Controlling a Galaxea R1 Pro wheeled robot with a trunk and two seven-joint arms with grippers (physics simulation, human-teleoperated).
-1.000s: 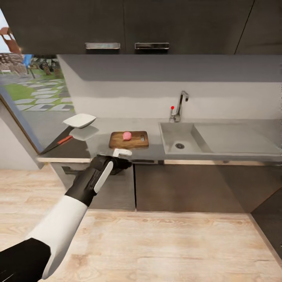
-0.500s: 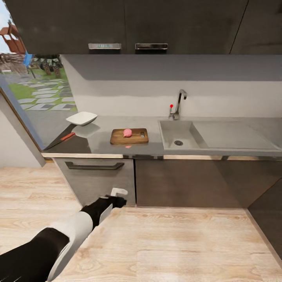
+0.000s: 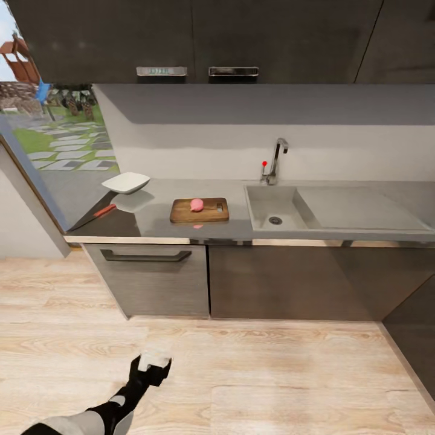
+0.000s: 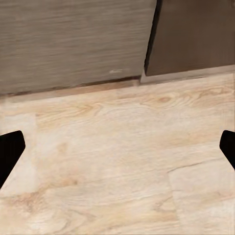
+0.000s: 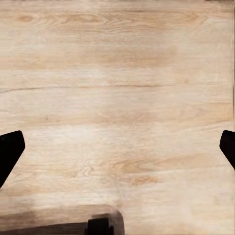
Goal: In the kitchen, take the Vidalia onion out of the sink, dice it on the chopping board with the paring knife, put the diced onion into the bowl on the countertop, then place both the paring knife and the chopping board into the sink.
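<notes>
Head view: your Vidalia onion [image 3: 196, 205] sits on the chopping board [image 3: 199, 211], which lies flat on the countertop [image 3: 157, 225] just left of the sink [image 3: 275, 210]. The bowl [image 3: 125, 182] stands near the counter's left end, with the paring knife [image 3: 95, 215] lying in front of it. Your left gripper [image 3: 153, 365] hangs low over the plank floor [image 3: 272, 380], well apart from the counter, jaws spread and empty; the right wrist view shows your right gripper [image 5: 117, 147] likewise parted above bare floor.

Head view: high, facing countertop [image 3: 157, 223]. Wrist views: close, facing floor [image 4: 117, 161].
</notes>
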